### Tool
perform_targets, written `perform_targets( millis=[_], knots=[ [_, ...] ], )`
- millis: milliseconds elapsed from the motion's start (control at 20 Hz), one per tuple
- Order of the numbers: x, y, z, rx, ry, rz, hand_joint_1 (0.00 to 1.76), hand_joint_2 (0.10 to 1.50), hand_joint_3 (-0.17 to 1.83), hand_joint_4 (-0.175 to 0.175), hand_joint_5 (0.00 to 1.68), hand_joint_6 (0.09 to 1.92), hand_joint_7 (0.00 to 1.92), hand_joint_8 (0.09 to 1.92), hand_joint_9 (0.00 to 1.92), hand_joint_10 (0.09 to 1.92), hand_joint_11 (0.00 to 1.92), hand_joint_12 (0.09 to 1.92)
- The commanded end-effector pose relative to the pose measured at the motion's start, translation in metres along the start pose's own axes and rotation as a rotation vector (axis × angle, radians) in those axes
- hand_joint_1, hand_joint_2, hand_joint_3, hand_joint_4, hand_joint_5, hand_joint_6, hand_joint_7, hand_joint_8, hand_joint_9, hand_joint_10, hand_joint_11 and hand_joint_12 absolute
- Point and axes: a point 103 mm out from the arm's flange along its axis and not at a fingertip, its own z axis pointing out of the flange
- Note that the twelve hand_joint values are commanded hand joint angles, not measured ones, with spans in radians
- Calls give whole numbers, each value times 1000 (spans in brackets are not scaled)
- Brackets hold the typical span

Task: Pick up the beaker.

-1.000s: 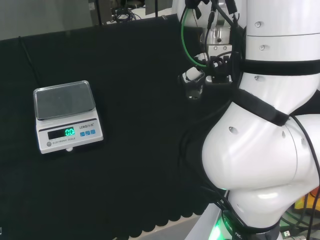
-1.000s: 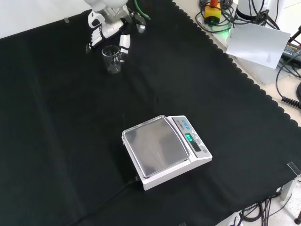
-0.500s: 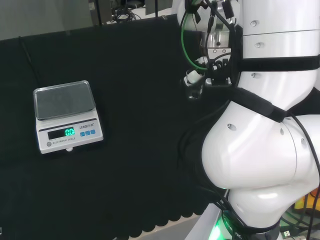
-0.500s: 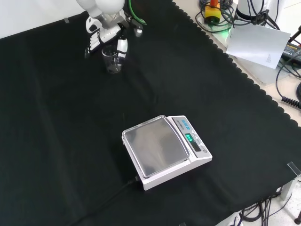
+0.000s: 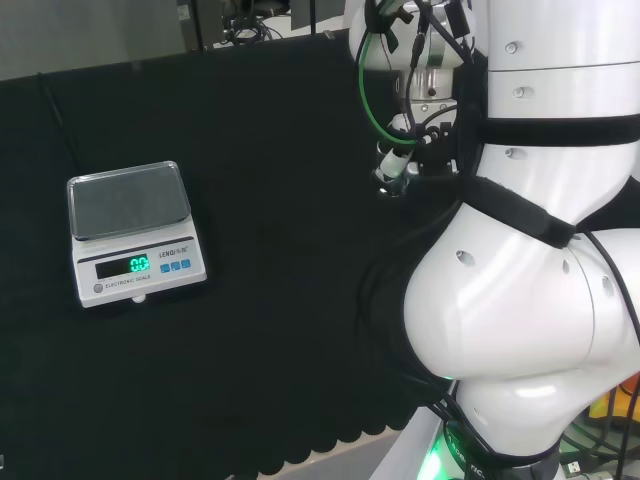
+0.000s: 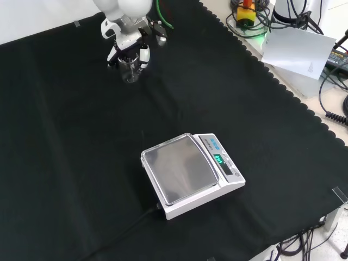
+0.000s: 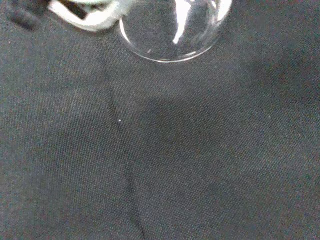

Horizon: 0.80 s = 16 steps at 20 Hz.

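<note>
Front view: hand [image 6: 126,44] curls its fingers round the beaker [image 6: 129,69].
Beaker: base looks still down on the surface [image 6: 65,136].
Left: lifting.

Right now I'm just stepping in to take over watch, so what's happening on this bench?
A white robot arm has brought its hand onto a small clear glass beaker at the far end of the black cloth in the front view. Its fingers sit on either side of the beaker, which rests on the cloth, not yet lifted. A digital scale stands apart, nearer the camera, with nothing on its pan.
</note>
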Motion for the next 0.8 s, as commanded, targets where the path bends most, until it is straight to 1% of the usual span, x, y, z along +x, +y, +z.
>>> perform_targets(
  millis=[50,100,150,200,250,450,650,700,750,800],
  knots=[
    [5,-1,-4,-69,-23,1,1114,721,776,-58,482,1375,658,1250,1143,768,1291,772],
    [5,-1,-4,-71,-25,2,1104,817,683,-91,588,1400,672,1306,1140,832,1339,738],
    [5,0,-4,-72,-26,3,1093,912,566,-115,668,1402,681,1342,1135,879,1371,709],
    [5,0,-4,-75,-27,3,1087,978,473,-131,716,1395,687,1363,1130,910,1387,688],
    [4,0,-4,-76,-27,3,1087,1015,416,-143,746,1383,694,1376,1129,929,1393,674],
    [4,-1,-8,-86,-22,0,1097,1043,363,-168,780,1362,707,1393,1133,956,1385,656],
    [7,-6,-27,-111,-31,-6,1103,1025,394,-175,790,1358,718,1403,1130,987,1358,661],
    [7,-9,-34,-120,-35,-8,1124,1026,400,-101,777,1378,754,1391,1129,1001,1349,667],
    [8,-11,-41,-129,-37,-9,1139,1029,401,-41,768,1393,782,1382,1128,1010,1344,672],
    [8,-14,-48,-137,-39,-9,1149,1031,401,-4,763,1402,797,1377,1128,1015,1339,674]
  ],
)
